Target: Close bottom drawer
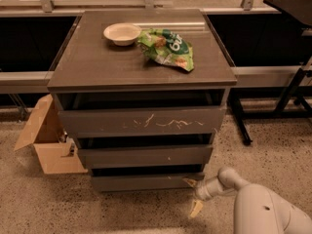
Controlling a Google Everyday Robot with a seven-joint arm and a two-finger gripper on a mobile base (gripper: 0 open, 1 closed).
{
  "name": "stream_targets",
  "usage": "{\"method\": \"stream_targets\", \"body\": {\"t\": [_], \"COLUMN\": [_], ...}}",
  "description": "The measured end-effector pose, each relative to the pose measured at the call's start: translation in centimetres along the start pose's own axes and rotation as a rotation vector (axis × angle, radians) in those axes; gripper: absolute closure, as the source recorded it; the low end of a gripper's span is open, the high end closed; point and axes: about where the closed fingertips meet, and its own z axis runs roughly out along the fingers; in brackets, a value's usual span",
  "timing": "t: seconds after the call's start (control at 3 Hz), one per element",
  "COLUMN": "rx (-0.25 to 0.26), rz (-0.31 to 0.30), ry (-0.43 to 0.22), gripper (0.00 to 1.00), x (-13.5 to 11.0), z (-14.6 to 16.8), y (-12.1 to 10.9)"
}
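Camera view shows the gripper point(193, 196) low near the floor, fingers spread and holding nothing. Just to its left, the bottom drawer point(141, 182) looks nearly shut. Pushing only at that right end could skew and jam it.

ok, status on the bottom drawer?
Hand open, low at right end of bottom drawer. Drawer nearly in, dark gap above front. Nothing seen blocking.

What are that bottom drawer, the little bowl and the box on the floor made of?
The bottom drawer: probably laminated wood board, with a flat, matte grey-brown face. The bowl: pale, matte, thin rim, maybe paper or plastic. The box: brown cardboard, folded flaps. The pincer sits open by the drawer's right end.
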Motion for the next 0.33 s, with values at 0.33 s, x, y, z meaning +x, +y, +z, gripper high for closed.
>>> {"method": "stream_targets", "body": {"t": [0.33], "rx": [0.005], "rz": [-0.017], "ry": [-0.017], "gripper": [0.0], "x": [-0.24], "z": [-0.63], "y": [-0.91]}}
